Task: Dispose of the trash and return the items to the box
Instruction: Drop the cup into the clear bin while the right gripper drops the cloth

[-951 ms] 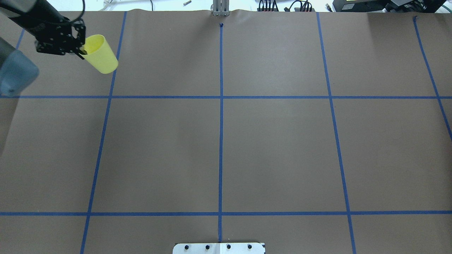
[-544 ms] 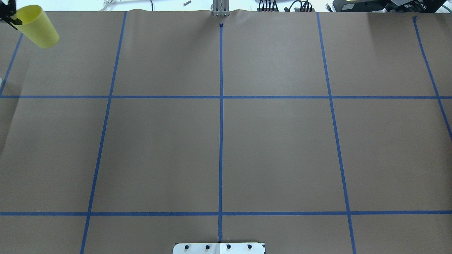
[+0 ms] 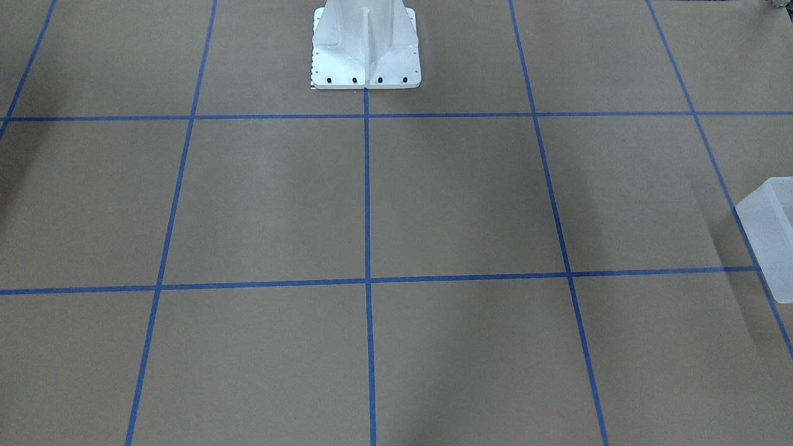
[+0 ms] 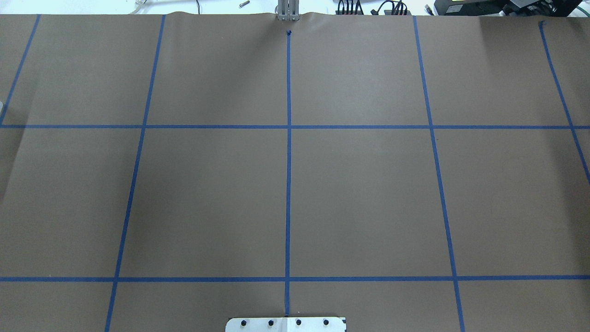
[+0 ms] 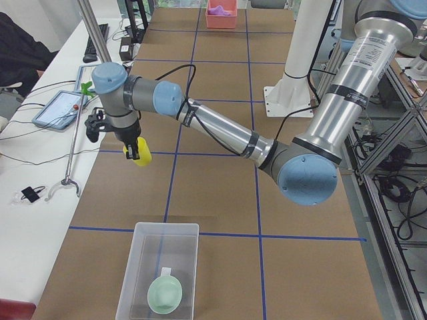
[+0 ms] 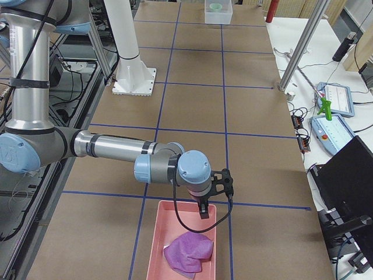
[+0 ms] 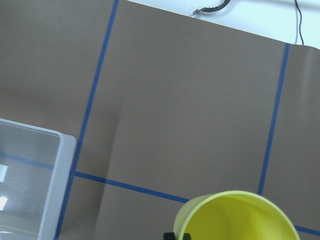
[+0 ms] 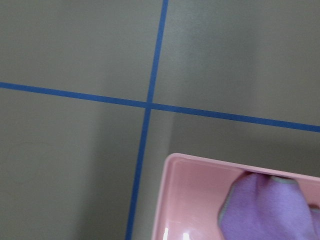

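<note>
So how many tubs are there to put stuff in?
2. The frosted box sits far over on the robot's left side, with the green bowl inside. The pink tray sits far over on its right, holding a purple cloth. No others show.

No legible text or labels.

Cup (image 7: 240,220) and box (image 3: 768,241) partly off-frame.

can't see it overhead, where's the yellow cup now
Exterior left view: the yellow cup hangs in the left gripper above the table, beyond the translucent bin's far end.
</note>
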Available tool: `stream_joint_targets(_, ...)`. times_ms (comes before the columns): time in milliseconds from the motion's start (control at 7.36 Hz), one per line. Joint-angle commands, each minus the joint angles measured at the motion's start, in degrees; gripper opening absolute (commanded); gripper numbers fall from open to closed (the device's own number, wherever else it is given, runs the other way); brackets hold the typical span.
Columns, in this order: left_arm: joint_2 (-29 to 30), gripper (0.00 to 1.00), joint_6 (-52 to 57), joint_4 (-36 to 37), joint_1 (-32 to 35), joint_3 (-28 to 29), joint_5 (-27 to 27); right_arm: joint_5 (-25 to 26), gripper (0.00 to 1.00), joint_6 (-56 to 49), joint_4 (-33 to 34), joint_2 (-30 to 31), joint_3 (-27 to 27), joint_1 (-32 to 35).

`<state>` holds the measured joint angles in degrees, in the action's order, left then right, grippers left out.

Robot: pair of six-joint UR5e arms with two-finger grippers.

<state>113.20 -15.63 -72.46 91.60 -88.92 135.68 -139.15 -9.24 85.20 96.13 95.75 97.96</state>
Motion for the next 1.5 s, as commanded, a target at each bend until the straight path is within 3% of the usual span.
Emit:
stream_joint_targets(0,-7.44,0.00,4.64,-12.18,4.71,7.85,0.02,-0.42,1.00,11.31,0.23,0.64,6.88,-5.30)
stream_joint_targets(136,-9.65,0.00,4.64,-18.87,5.68,11.72,0.02,-0.42,1.00,15.18,0.23,0.64,9.08,-6.72)
stream_joint_targets(272,-11.15,0.00,4.64,-21.03,5.87,13.23,0.02,-0.42,1.00,18.70,0.23,1.68,11.88,-8.30)
stream_joint_targets(408,-12.47,0.00,4.21,-23.92,5.87,15.51,-0.06,-0.51,1.00,20.39,0.23,1.87,12.43,-9.44)
stream_joint_targets(816,-15.11,0.00,-7.45,-42.70,5.43,22.90,-0.41,-0.51,1.00,20.49,0.14,1.87,12.44,-9.98)
stream_joint_targets(1359,-16.96,0.00,-18.95,-50.11,-3.42,22.74,-0.50,-0.95,1.00,20.49,0.14,1.87,12.44,-9.98)
